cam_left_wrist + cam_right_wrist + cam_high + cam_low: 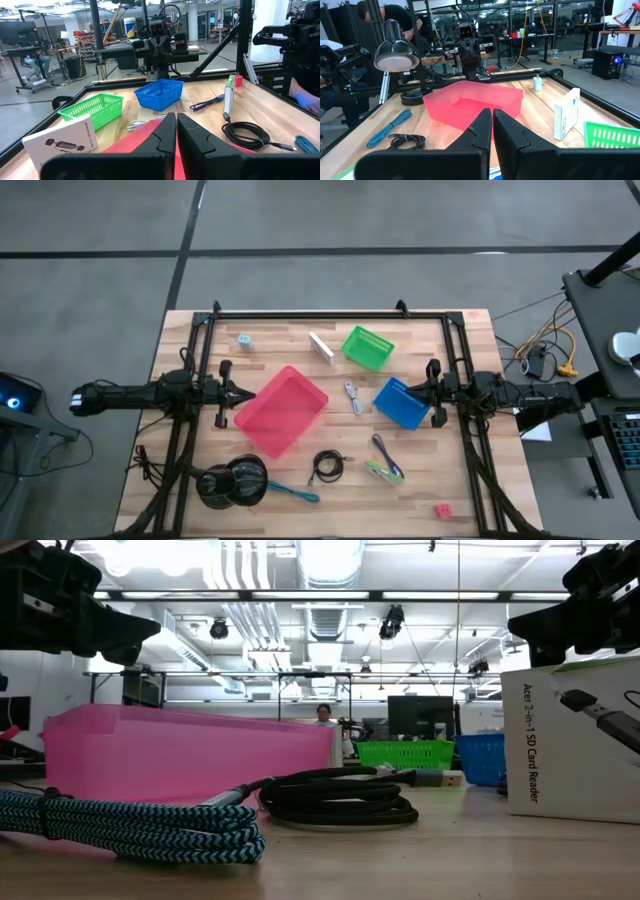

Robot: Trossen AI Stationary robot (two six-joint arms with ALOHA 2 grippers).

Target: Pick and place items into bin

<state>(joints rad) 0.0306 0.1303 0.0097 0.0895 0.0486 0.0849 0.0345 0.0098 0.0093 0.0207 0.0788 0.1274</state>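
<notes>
The pink bin (285, 412) sits mid-table. Near the front edge lie a coiled black cord (327, 467), a purple cord (385, 448), a green packet (382, 471), a teal braided cord (295, 493) and a red block (442, 511). A whitish cord (353, 397) lies right of the bin, and a light-blue block (244, 340) at the far left. My left gripper (228, 392) hovers shut at the bin's left, its fingers closed together in the left wrist view (176, 131). My right gripper (432, 395) hovers shut at the table's right (492, 127). Neither holds anything.
A green basket (367, 347) and a white box (320, 347) stand at the far side, and a blue basket (402, 402) just left of my right gripper. A black desk lamp (232, 483) stands at the front left. A black frame (330, 313) rims the table.
</notes>
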